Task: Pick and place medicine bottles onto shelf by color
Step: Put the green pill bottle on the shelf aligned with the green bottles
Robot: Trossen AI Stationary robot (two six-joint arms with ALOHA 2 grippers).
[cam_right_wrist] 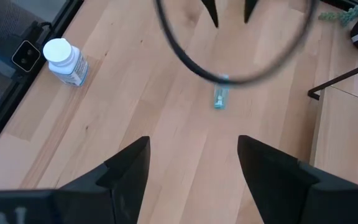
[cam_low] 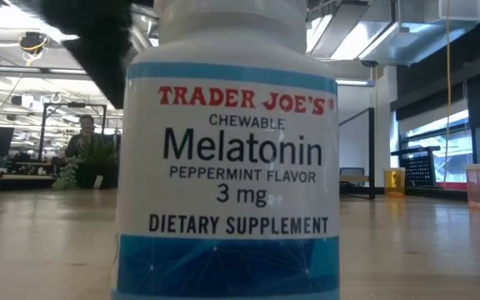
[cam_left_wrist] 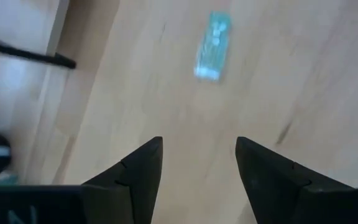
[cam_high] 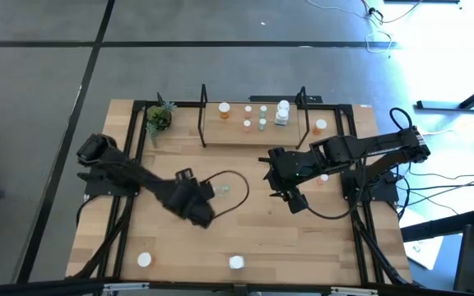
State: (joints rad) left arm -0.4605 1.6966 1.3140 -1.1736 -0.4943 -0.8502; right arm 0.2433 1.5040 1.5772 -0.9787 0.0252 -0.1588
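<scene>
- My left hand [cam_high: 206, 205] hangs over the counter [cam_high: 262, 238] just short of a small pale green bottle [cam_high: 223, 190], fingers [cam_left_wrist: 143, 168] spread with nothing between them, not lined up for a pick.
- That bottle lies on its side, on the counter, in front of the shelf [cam_high: 253, 131] and well apart from it; it's see-through plastic and cylindrical, so it could roll.
- My right hand [cam_high: 290, 196] waits beside the shelf's front edge, fingers spread, empty.
- The shelf is a flat light-wood board with thin black metal end frames; it already carries several small bottles upright: orange ones [cam_high: 248, 124], pale green ones [cam_high: 262, 123], one larger white one [cam_high: 282, 111].
- White-capped bottles [cam_high: 236, 262] stand at the counter edge farthest from the shelf, waiting.
- A plant [cam_high: 159, 117] sits just beside the shelf's end frame.
</scene>
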